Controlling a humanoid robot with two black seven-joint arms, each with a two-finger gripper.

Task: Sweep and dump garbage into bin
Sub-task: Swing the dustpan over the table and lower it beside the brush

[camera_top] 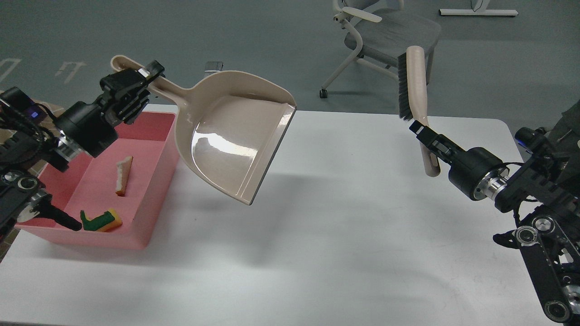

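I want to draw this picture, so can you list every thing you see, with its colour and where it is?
bin: one, pink, table's left end.
sponge block: one, yellow and green, inside the bin, near corner.
bread slice: one, white with brown crust, inside the bin.
dustpan: one, beige, empty, held above the table right of the bin.
brush: one, beige with dark bristles, held upright at right.
table: one, white.
chair: one, grey, on the floor behind.
left gripper: black, jaws clamped on the dustpan handle.
right gripper: black, jaws clamped on the brush handle.
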